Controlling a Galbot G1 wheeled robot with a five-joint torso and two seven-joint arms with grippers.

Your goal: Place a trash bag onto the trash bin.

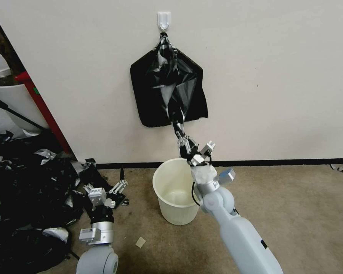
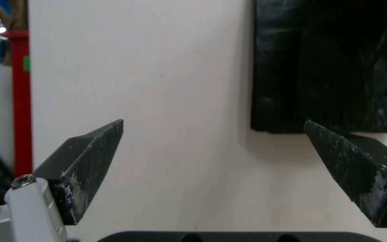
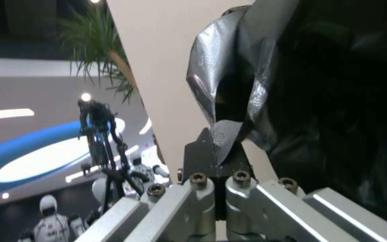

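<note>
Right gripper: we pinch the trash bag to pull it off the hook.
Trash bin: just below it.
Left gripper: spread wide, moving well above the floor.

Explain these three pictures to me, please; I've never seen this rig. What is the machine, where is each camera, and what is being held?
It is a wheeled robot with two arms. The wide picture comes from its head, looking down at a carpeted floor by a wall. The right gripper is raised above the trash bin and shut on the trash bag, a glossy black sack stretched down from a wall hook. The right wrist view shows that pinch close up. The left gripper is moving, raised and open, beside a heap of black plastic scraps; its wrist camera looks at the wall past both fingers.
</note>
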